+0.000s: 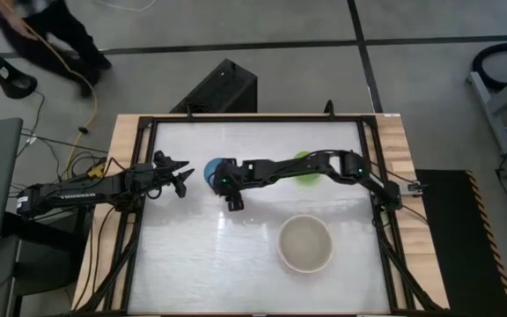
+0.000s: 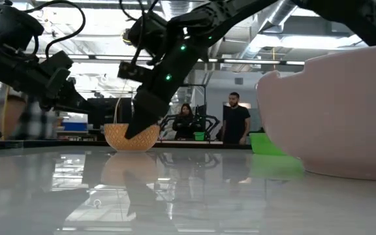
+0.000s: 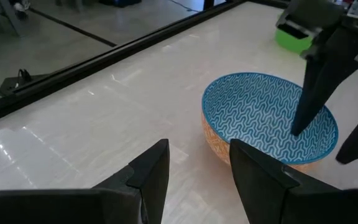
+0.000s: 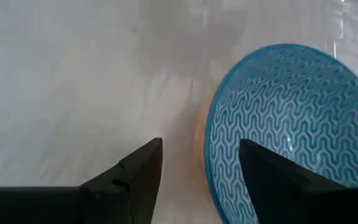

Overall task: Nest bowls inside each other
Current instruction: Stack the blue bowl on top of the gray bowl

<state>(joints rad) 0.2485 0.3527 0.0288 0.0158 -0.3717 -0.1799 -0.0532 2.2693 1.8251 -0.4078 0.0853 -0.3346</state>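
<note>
A small blue bowl (image 1: 211, 170) with a wavy pattern inside and an orange outside (image 2: 132, 138) stands on its base at the table's middle left. My right gripper (image 4: 201, 171) is open and slants down over it. One finger (image 3: 308, 93) is inside the bowl and the other (image 4: 129, 177) outside, so they straddle its rim (image 4: 211, 163); no touch shows. My left gripper (image 3: 196, 167) waits open, slanting down, just left of the bowl. A green bowl (image 1: 308, 172) sits partly under my right arm. A large cream bowl (image 1: 306, 244) stands toward the near right.
Black rails (image 1: 143, 176) frame the white tabletop, with wood borders outside them. The cream bowl (image 2: 331, 117) fills the right of the low view, with the green bowl (image 2: 266, 143) behind it. People (image 2: 235, 121) stand in the room beyond the far edge.
</note>
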